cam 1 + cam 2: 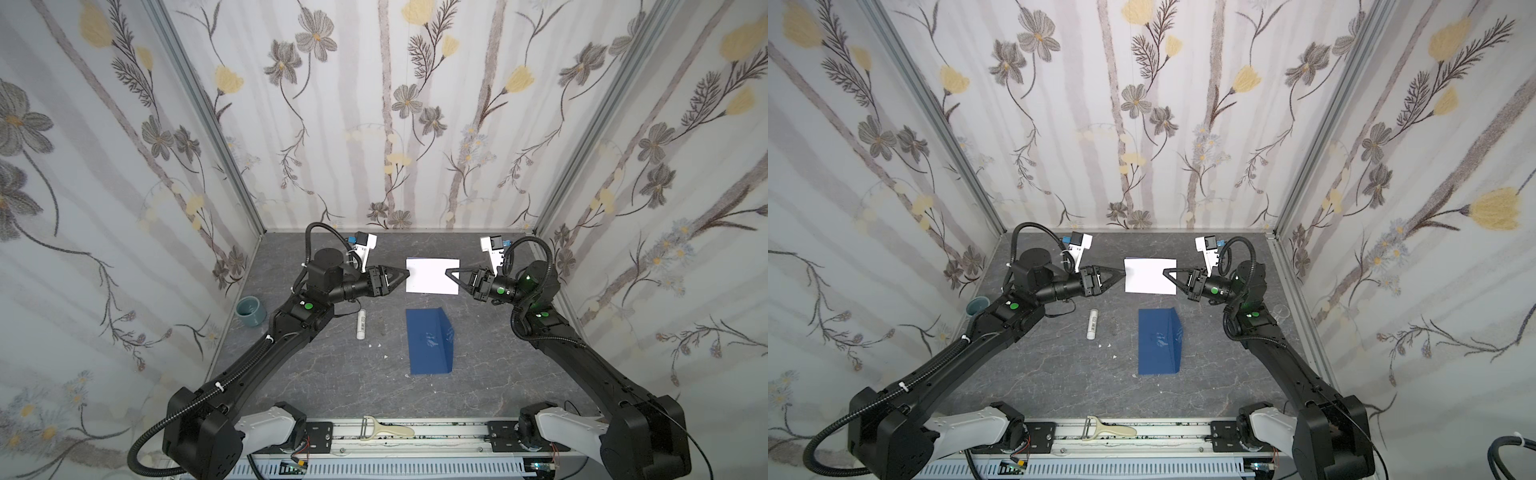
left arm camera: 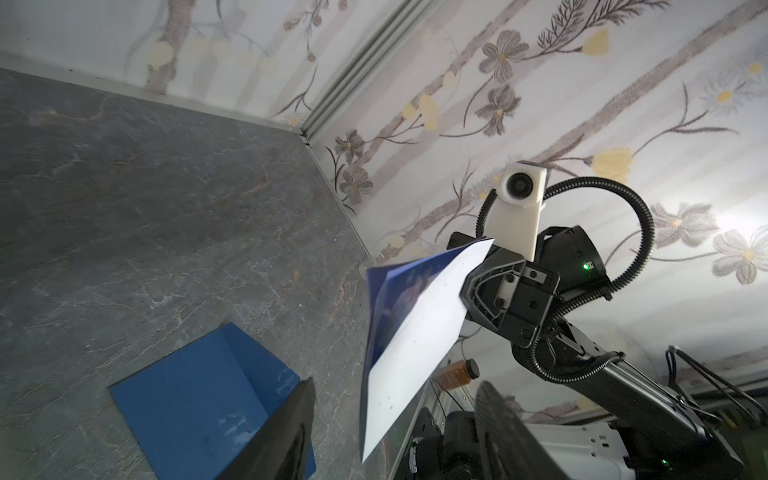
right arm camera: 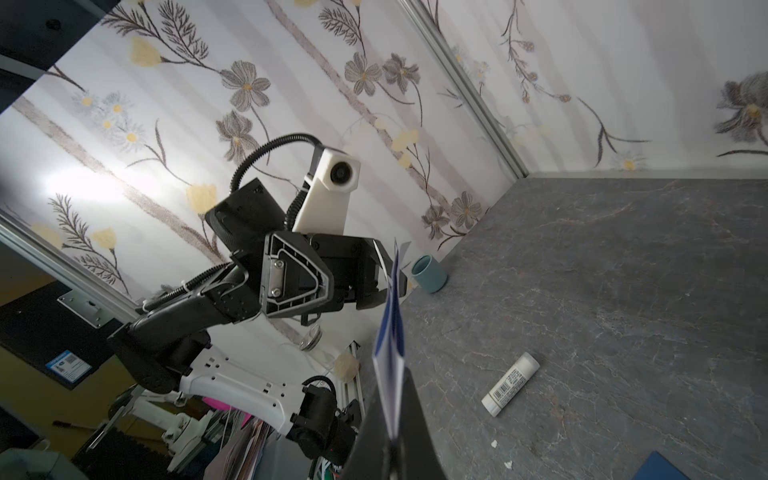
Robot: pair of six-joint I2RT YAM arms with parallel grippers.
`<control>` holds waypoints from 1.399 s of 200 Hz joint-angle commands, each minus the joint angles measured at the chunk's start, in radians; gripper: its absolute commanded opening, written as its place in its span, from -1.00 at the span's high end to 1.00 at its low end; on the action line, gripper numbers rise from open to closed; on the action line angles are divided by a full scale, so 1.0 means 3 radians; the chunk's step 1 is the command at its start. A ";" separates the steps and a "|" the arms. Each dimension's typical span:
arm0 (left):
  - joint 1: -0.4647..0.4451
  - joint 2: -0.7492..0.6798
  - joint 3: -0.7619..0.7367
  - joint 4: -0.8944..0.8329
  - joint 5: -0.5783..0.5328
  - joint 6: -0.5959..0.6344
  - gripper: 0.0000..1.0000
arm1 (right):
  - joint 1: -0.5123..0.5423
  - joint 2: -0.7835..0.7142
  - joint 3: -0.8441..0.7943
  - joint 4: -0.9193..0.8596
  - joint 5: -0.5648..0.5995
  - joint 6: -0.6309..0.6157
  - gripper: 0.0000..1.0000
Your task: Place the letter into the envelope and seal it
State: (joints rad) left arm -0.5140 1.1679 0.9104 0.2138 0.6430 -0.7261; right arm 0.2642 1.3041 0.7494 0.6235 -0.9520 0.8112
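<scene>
In both top views the letter (image 1: pixel 432 276) is a plain white rectangle just below the middle of the frame, with its blank back turned toward the camera. It hangs in the air between the two gripper tips. The wrist views show it folded: the outside is white and a blue printed inner face peeks out along the open edge (image 2: pixel 386 299). Seen edge-on, it is a thin strip of blue and white (image 3: pixel 392 332).

The right gripper (image 1: pixel 449 272) reaches in from the right of the frame, its jaws pressed together on the letter's right edge. In the right wrist view the paper is nipped between them at the bottom centre. The left gripper (image 1: pixel 405 273) comes from the left and sits at the letter's left edge with its jaws spread. In the left wrist view its two dark fingers (image 2: pixel 291 428) stand wide apart at the bottom of the frame. The letter's lower corner hangs between them with a gap on each side.

The envelope (image 1: pixel 430 340) is dark navy and lies on the grey marbled table (image 1: pixel 332 382) in the lower middle of the frame, below the letter and apart from it. Its flap is lifted along its right side, and there is a pale mark at its centre. A white glue stick (image 1: pixel 361 325) lies to its left, and a blue-grey cup (image 1: pixel 250 311) stands at the table's left edge.
</scene>
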 commanded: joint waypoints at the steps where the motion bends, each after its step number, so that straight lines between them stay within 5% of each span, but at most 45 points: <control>1: -0.0007 -0.0173 -0.0501 0.1083 -0.0522 -0.0660 -0.27 | 0.0026 -0.0072 -0.0100 0.0273 0.0614 0.0240 1.00; 81: -0.0783 -0.0009 -0.1099 0.2502 -0.1639 -0.0893 -0.25 | 0.0633 -0.0369 -0.0438 0.0655 0.2016 0.0516 1.00; 211: -0.1045 0.0765 -0.0665 0.3150 -0.1796 -0.0831 -0.07 | 0.0894 -0.0249 -0.0529 0.0982 0.2200 0.0716 1.00; 236: -0.1048 0.0862 -0.0602 0.3191 -0.1773 -0.0862 0.07 | 0.0909 -0.0231 -0.0539 0.0994 0.2192 0.0726 1.00; 280: -0.1048 0.0963 -0.0550 0.3233 -0.1734 -0.0878 0.66 | 0.0910 -0.0233 -0.0540 0.1003 0.2188 0.0731 1.00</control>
State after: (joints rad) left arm -0.8288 1.4452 0.7296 1.1191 0.1101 -0.9798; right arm 0.5365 1.2316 0.5869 0.8703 -0.3008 1.0134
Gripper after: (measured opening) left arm 0.241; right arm 0.049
